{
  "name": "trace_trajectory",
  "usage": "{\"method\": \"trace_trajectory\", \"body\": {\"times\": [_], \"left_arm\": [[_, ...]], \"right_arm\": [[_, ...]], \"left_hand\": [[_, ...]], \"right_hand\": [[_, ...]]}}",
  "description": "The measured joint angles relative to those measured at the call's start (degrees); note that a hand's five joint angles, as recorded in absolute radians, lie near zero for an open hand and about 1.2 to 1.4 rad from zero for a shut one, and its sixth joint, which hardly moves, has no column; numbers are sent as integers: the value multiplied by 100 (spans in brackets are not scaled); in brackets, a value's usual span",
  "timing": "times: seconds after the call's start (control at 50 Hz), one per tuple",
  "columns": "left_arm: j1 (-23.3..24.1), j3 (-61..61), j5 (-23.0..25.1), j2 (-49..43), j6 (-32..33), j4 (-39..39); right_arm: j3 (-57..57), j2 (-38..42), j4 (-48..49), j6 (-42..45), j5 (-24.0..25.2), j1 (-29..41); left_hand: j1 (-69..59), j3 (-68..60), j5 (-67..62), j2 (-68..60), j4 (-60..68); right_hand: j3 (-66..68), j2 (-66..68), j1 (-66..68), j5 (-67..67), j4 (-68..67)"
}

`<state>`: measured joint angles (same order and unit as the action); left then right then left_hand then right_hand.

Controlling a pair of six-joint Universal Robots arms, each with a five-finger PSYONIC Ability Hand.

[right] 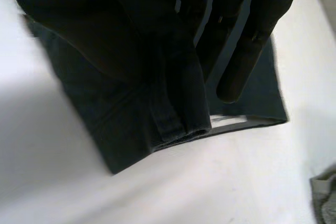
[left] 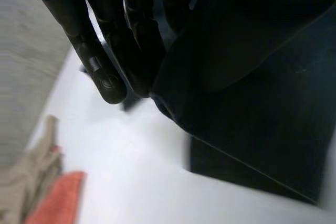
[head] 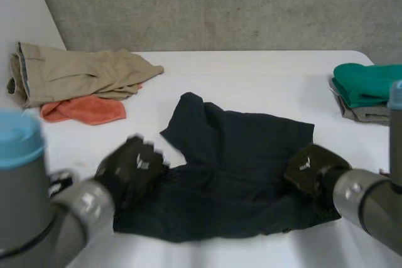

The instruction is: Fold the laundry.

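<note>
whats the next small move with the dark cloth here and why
Probably pull the two sides gently apart to flatten it before any fold. The left robot hand and right robot hand each seem to pinch an opposite edge of the dark cloth, which is held rumpled above the table, creased between them.

My left hand (head: 135,166) and right hand (head: 309,171) are black; the garment (head: 239,167) is plain dark navy, the table (head: 251,73) white, with tan trousers (head: 75,73), an orange cloth (head: 85,110) and a green cloth (head: 367,83).
</note>
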<state>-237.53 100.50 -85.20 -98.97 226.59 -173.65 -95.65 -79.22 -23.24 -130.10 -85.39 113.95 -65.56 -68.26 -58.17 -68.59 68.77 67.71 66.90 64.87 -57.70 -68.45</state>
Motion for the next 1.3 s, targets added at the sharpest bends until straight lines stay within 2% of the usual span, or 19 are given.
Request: {"method": "trace_trajectory", "body": {"times": [0.1, 0.24, 0.26, 0.4, 0.48, 0.68, 0.84, 0.98, 1.1, 1.3], "left_arm": [[19, -1101, -110, -989, 49, -799], [-10, -3490, -201, -2320, 307, -2071], [-17, -4060, -228, -2557, 356, -2409], [-42, -5743, -534, -2583, 36, -4553], [-40, -5831, -674, -2424, -183, -4874], [-42, -4722, -715, -2290, -350, -4502], [-59, -2965, -627, -2362, -340, -4397], [-42, -1492, -297, -2244, -321, -4307], [-10, -447, -101, -1273, -262, -3660], [42, 25, -140, 1481, -163, -687]], "right_arm": [[523, 510, 690, -251, -99, -123], [2574, 1157, 2112, -651, -542, -217], [3115, 1217, 2556, -832, -643, -218], [4557, 1254, 4577, -1498, -747, -216], [4820, 1293, 4957, -1601, -703, -216], [4837, 1919, 4034, -1579, -654, -130], [4052, 2608, 3309, -1294, -643, -6], [3074, 2704, 2659, -899, -754, -7], [2215, 1847, 1831, -735, -786, -14], [1588, -611, -202, -197, -687, -65]], "left_hand": [[0, 0, 0, 0, 0], [5, -2, 0, 0, 2], [5, -2, 0, 0, 3], [5, -4, 0, 0, 5], [5, -4, 0, 0, 5], [5, -4, 0, 0, 5], [5, -4, 0, 0, 5], [5, -4, 0, 0, 6], [5, -4, 0, 0, 7], [5, -4, 0, 0, 18]], "right_hand": [[0, 0, 0, -1, 0], [0, 0, 0, -1, -14], [0, 0, 0, -1, -14], [0, 0, 0, -1, -15], [0, 0, 42, -4, -15], [41, 0, 65, -16, -15], [41, 0, 65, -17, -16], [41, 0, 65, -16, -16], [41, 0, 65, -16, -16], [41, 0, 65, -16, -16]]}}
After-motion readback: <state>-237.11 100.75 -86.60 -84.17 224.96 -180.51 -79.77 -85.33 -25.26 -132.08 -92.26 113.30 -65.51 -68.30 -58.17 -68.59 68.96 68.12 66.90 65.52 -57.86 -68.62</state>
